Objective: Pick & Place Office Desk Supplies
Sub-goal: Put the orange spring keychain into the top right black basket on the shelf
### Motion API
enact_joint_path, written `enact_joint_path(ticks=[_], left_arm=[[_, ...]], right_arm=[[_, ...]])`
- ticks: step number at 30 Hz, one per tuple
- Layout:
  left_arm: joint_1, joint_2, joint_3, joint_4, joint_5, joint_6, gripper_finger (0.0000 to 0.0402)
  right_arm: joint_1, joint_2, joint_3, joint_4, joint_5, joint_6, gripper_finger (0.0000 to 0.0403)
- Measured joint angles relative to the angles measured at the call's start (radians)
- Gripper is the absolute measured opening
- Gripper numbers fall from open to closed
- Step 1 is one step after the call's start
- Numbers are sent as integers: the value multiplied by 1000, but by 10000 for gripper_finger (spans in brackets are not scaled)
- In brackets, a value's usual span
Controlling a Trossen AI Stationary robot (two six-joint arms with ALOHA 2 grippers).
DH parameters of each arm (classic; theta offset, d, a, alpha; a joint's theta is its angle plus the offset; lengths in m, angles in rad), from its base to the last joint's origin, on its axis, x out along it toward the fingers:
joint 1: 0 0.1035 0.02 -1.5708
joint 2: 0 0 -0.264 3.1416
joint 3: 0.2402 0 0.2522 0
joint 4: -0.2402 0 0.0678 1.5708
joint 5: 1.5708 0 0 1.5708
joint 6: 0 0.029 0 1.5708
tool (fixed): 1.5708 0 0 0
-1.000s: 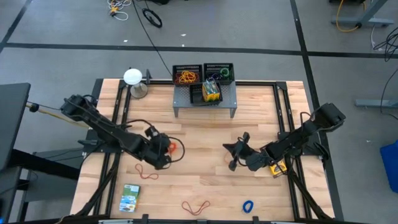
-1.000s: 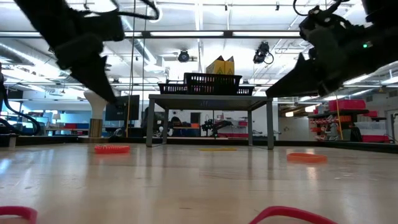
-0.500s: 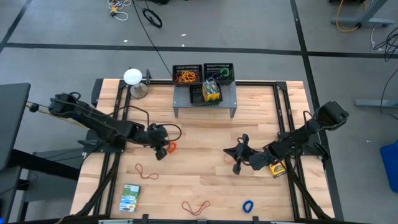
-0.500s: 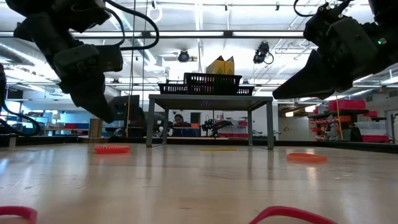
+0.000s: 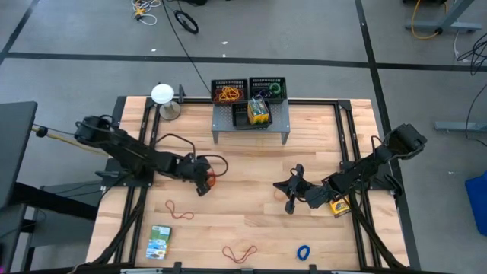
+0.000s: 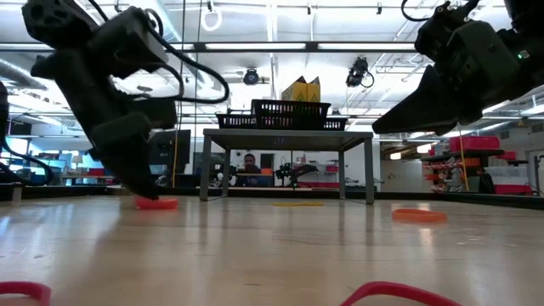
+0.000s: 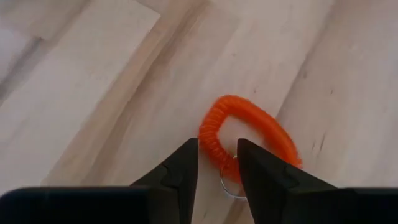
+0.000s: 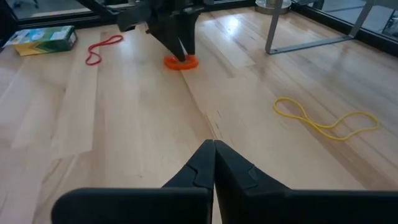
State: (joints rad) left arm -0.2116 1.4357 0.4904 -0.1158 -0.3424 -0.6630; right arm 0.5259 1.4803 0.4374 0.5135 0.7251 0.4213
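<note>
While the right claw hangs pressed together right of the orange coil loop, the left claw sits down on that loop, fingers parted astride its near edge on the worktop.

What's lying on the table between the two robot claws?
In the right wrist view, only bare wooden table separates the shut right gripper from the left gripper, which straddles an orange coiled loop; a yellow rubber band lies aside.
</note>
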Motion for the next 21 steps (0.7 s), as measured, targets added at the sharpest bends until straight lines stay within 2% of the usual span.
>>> enact_joint_path(ticks=[5,11,16,21], left_arm=[[13,35,2,57,44,15,100],[2,19,4,60,5,28,25],[-80,19,8,270,-184,-8,15],[-172,138,8,597,-377,-32,13]], right_arm=[[0,0,0,0,0,0,8],[0,0,0,0,0,0,8],[0,1,0,-4,1,4,9],[-24,8,0,-8,0,75,9]])
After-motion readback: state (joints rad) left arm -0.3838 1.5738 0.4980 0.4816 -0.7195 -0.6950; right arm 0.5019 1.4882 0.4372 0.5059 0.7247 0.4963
